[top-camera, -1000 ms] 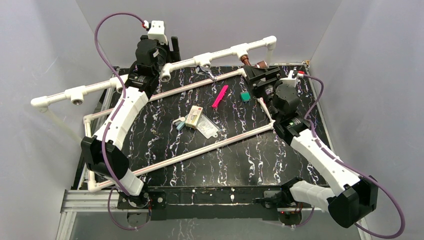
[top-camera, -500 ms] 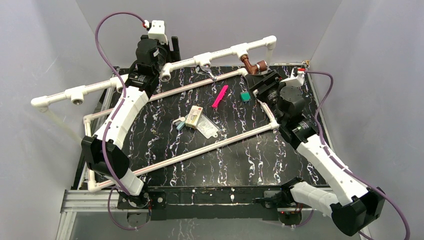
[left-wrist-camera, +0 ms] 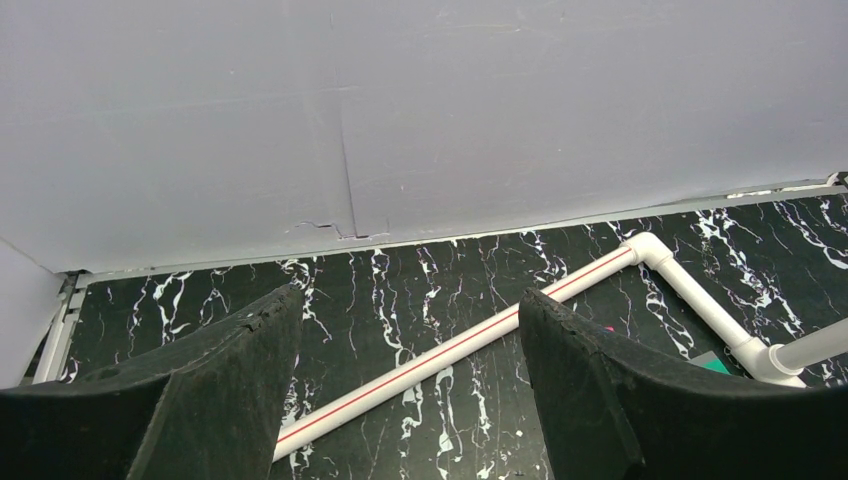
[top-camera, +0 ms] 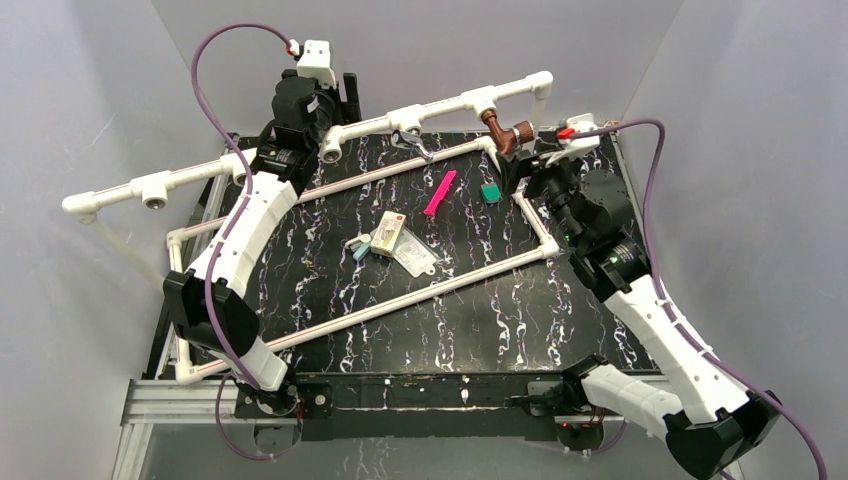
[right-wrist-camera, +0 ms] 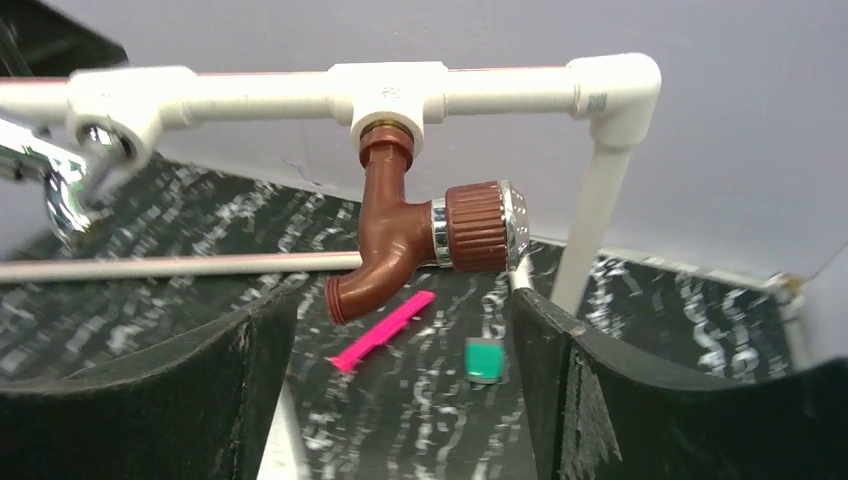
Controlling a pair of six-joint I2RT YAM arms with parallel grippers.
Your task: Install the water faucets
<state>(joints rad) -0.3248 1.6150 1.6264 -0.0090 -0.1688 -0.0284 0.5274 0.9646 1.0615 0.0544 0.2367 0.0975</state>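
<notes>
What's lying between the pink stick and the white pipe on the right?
A small green block lies there, with the pink stick on one side and the pipe on the other. The top view shows it best.

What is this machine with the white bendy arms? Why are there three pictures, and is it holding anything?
It is a robot with two arms bolted to a black marbled table. One picture looks down from above. The other two come from little cameras on the wrists, so the dark fingers show at the bottom. The left gripper and the right gripper are both open and hold nothing. A brown faucet is fitted into the white pipe, and a silver faucet sits further along it. On the table lie a pink strip, a small green piece and some small packets.
</notes>
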